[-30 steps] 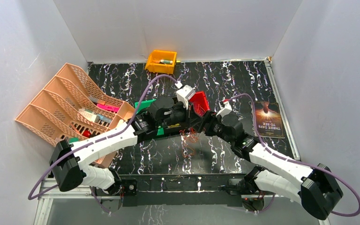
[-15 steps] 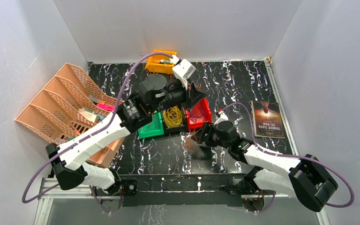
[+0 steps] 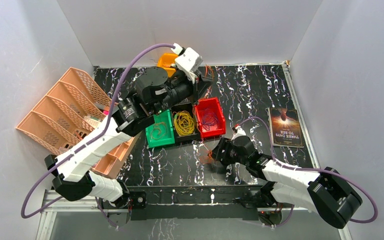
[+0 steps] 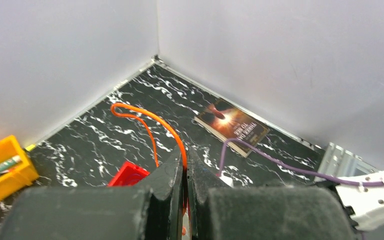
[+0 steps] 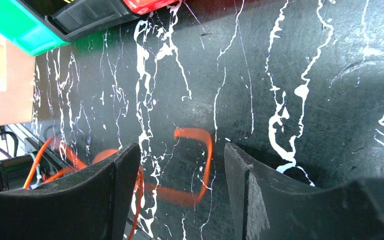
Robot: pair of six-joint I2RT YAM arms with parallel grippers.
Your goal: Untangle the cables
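Left claw (image 4: 185, 161): raised high toward the rear of the worktop (image 3: 250, 92), fingers pressed together and pinching a thin orange cable (image 4: 156, 120), which arcs up and away beyond the fingertips. Right claw (image 5: 180, 155): low over the worktop at the near edge, fingers spread, touching nothing. An orange loop (image 5: 194, 133) swings between its fingers, with more orange strands trailing off to one side. Whether this loop joins the strand in the left claw cannot be told. Below and just ahead of the left claw are three small bins in a row. The green bin (image 3: 152, 140) holds a thin coil of unclear colour, the black bin (image 3: 182, 106) a yellow cable (image 3: 184, 123), and the red bin (image 3: 221, 118) a purple cable (image 3: 209, 119). Status, as judged: yellow and purple are sorted and apart, so well over half is done. The orange wire remains to be drawn free and binned.
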